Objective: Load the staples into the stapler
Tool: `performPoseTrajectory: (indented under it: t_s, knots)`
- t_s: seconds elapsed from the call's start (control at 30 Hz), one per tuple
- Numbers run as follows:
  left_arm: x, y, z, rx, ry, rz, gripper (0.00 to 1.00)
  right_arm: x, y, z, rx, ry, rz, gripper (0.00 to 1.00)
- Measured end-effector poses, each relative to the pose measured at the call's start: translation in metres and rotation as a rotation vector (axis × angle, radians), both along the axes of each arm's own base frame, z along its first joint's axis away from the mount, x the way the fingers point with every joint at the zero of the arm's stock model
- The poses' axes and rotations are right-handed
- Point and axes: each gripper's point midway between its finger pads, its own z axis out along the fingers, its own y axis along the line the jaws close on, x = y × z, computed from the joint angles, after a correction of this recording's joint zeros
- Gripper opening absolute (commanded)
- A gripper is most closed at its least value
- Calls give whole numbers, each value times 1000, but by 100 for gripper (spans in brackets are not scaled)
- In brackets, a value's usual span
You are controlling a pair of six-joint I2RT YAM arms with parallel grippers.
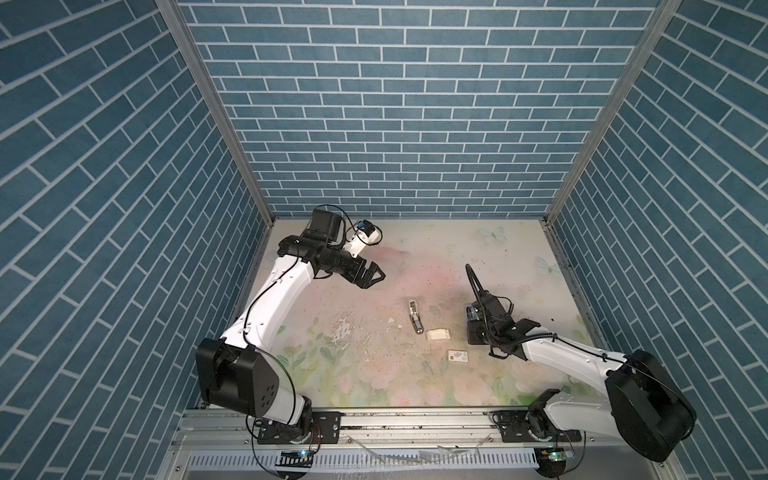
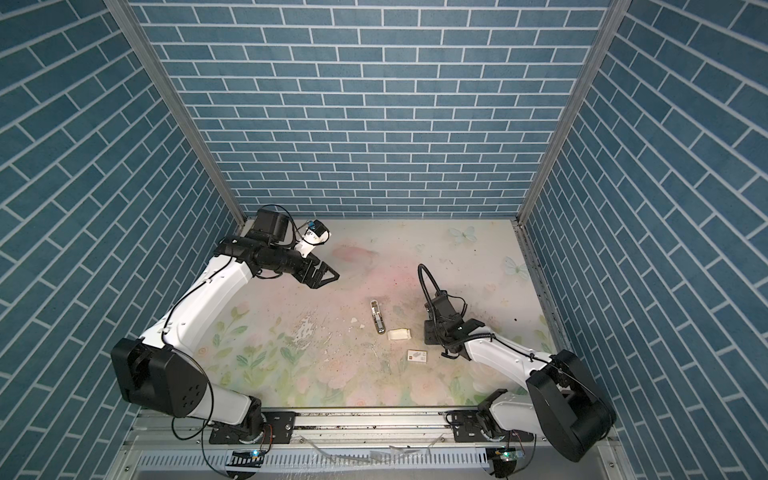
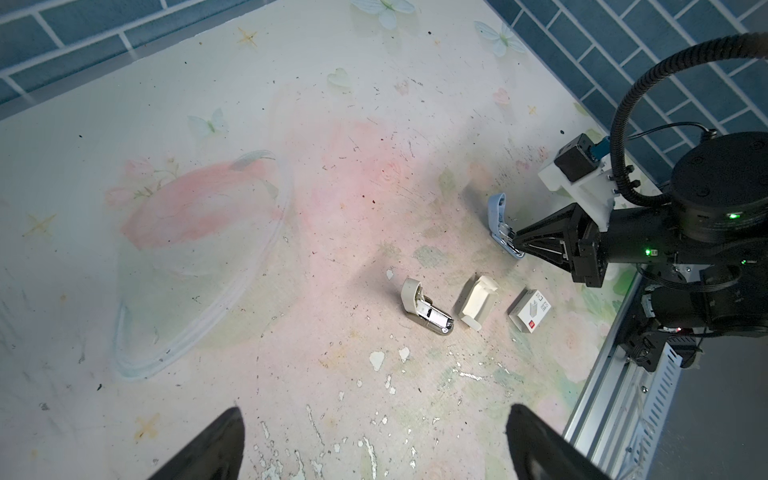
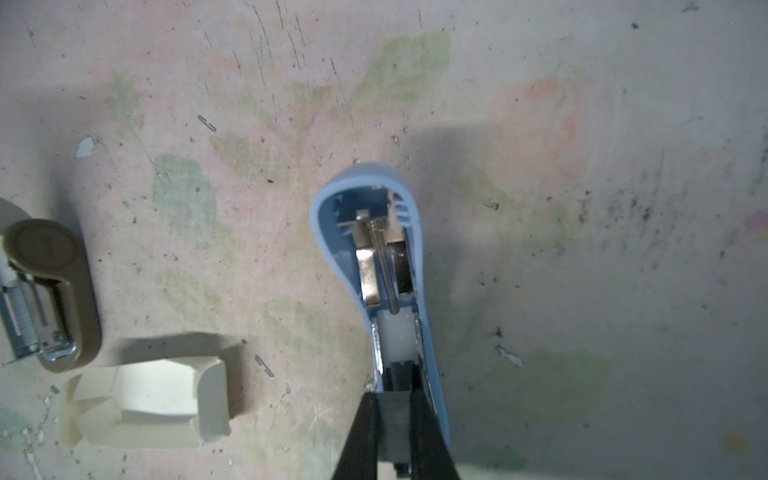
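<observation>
L gripper (image 1: 371, 277) hangs above the table (image 1: 415, 257) at approx 10 o'clock from centre. Its jaws are spread wide w/ nothing between them and touch nothing. In the left wrist view its two fingertips (image 3: 218, 444) sit far apart over bare mat.

Near table centre lies a tan stapler (image 1: 414, 318), opened up, metal magazine showing. Cream tray (image 1: 438, 333) sits just beside it at its 4 o'clock, looks empty. A small white box (image 1: 457, 356) w/ red mark lies near the tray, at approx its 5 o'clock.

R gripper (image 4: 392, 411) is at approx 3 o'clock from the tan stapler, pointing down. Its jaws are nearly together, pinching the staples (image 4: 395, 434), a short dark-grey strip.

The strip is at the front end of the open channel of a blue stapler (image 4: 370, 216), lid swung up. Can't tell whether it's seated in the channel. Seen from the left wrist cam, the R fingertips meet the blue stapler's metal part. A couple of loose single staples (image 4: 206, 123) lie on the mat nearby.
</observation>
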Motion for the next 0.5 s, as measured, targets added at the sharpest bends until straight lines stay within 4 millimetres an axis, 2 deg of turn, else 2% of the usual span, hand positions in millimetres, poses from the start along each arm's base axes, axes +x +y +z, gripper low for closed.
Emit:
performPoseTrajectory:
  t_s: [0.5]
  knots:
    - [1,0,1,-2,-4,0,100,-2,5,-1,19,12,16,10]
